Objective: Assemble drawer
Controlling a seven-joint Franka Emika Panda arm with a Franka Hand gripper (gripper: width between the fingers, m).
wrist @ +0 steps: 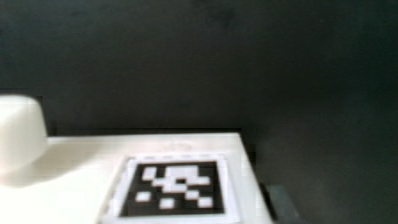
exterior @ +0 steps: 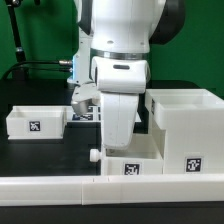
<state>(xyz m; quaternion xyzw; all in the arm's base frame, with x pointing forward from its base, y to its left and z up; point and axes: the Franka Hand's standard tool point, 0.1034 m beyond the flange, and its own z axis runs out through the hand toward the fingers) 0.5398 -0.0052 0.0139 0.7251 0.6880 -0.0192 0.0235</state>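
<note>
In the exterior view the tall boxy housing (exterior: 185,122) stands on the right, with a tag on its front. One shallow tray (exterior: 35,121) lies on the left. A second tray (exterior: 135,165), with a knob (exterior: 93,155) on its left side and a tag on its front, lies at front centre. My gripper (exterior: 118,148) hangs straight down at this second tray's left part, and its fingertips are hidden behind the tray wall. The wrist view shows a white tagged face (wrist: 178,188) close below, blurred. The jaws do not show clearly.
A low white rail (exterior: 100,186) with no tag runs along the front edge. The marker board (exterior: 84,116) lies behind the arm. A blurred white shape (wrist: 18,140) sits beside the tagged face in the wrist view. The table is black.
</note>
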